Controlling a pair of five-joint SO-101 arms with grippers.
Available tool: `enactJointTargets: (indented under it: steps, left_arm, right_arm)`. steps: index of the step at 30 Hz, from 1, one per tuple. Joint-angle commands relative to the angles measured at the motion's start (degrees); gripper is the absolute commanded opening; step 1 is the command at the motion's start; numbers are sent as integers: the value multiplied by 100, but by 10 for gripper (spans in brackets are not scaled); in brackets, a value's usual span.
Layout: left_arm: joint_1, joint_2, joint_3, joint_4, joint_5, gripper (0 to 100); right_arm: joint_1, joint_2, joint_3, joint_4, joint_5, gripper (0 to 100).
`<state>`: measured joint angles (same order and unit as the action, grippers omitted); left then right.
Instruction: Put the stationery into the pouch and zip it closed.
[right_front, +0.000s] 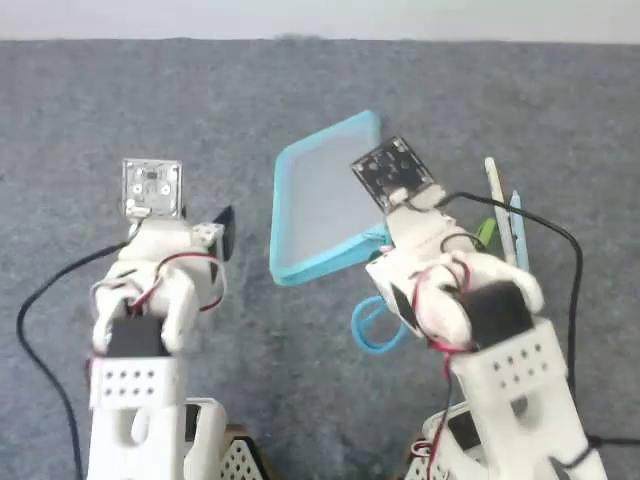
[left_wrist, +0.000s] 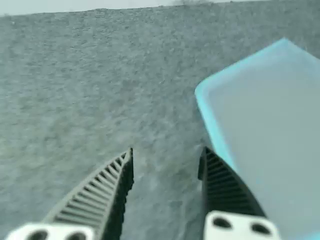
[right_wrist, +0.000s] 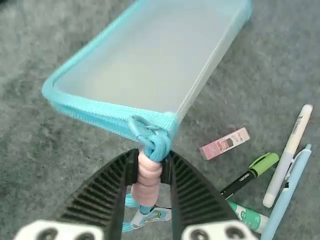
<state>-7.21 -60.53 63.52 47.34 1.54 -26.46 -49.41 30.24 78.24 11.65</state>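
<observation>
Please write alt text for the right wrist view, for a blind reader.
The right end effector grips the pink zipper charm of a turquoise pouch on grey carpet. Beside the pouch lie a pink eraser, a green-capped marker, a white pen and a blue pen.

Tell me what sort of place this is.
Probably a robot practice bench: two arms at a grey felt-covered table, a pouch and pens laid out, a plain wall behind.
</observation>
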Motion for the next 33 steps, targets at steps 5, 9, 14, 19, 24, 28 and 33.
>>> enactJointTargets:
  steps: [5, 9, 14, 19, 24, 28, 33]
  left_arm:
    - [1020, 2119, 101, -1697, 141, 206]
    - [1231, 2787, -110, -1697, 149, 206]
    - [1679, 2884, -66, -1688, 158, 206]
    - [1653, 2866, -13, -1688, 176, 206]
    - [686, 2180, -57, -1240, 782, 206]
    - [-176, 862, -119, -387, 853, 206]
    - [-1152, -677, -22, 290, 229, 206]
  right_arm:
    - [-127, 251, -1002, -145, 26, 6]
    - [-462, 1024, -2127, 180, 26, 6]
    - [-1235, 2018, -3982, 919, 18, 6]
    - [-2053, 2527, -4273, 1525, 448, 6]
    - [-2141, 2202, -3332, 1086, 536, 6]
    - [-2141, 1692, -1864, 312, 536, 6]
    - [-2132, 1182, -53, -752, 484, 6]
